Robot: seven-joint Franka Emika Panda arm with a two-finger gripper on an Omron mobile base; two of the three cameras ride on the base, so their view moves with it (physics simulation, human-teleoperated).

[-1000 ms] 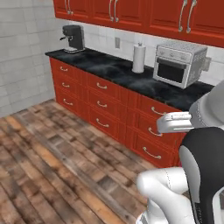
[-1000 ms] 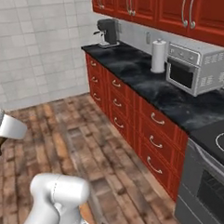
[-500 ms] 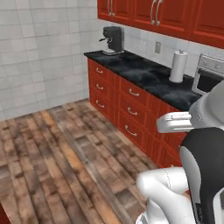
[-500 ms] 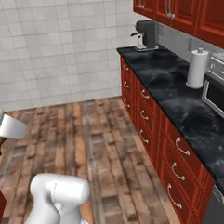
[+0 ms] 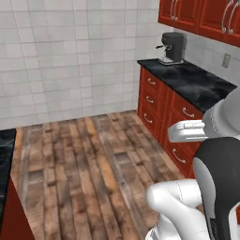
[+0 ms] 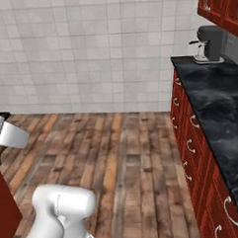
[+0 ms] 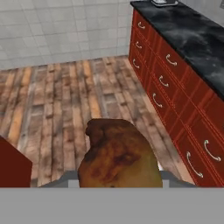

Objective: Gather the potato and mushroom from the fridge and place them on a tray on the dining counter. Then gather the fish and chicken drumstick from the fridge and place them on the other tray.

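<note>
A brown, lumpy chicken drumstick takes up the bottom middle of the hand view, close to the camera. My gripper (image 7: 118, 180) is shut on it, and the chicken drumstick hides the finger tips. It hangs above the wooden floor (image 7: 65, 100). A black slab edge on a red base, the dining counter (image 5: 5, 180), shows at the lower left of the left base view. Its red corner (image 7: 13, 168) sits at the left of the hand view.
Red drawer cabinets (image 5: 161, 101) under a black marble counter (image 6: 216, 98) run along the right side. A dark coffee machine (image 5: 172, 47) stands at the counter's far end. A grey tiled wall (image 6: 87, 48) closes the back. Open wooden floor (image 5: 89, 159) lies between.
The whole picture has swung: toaster oven and paper roll have left the views, and the tiled wall and counter end have come in. The camera moved. The chicken drumstick stays in the gripper.
</note>
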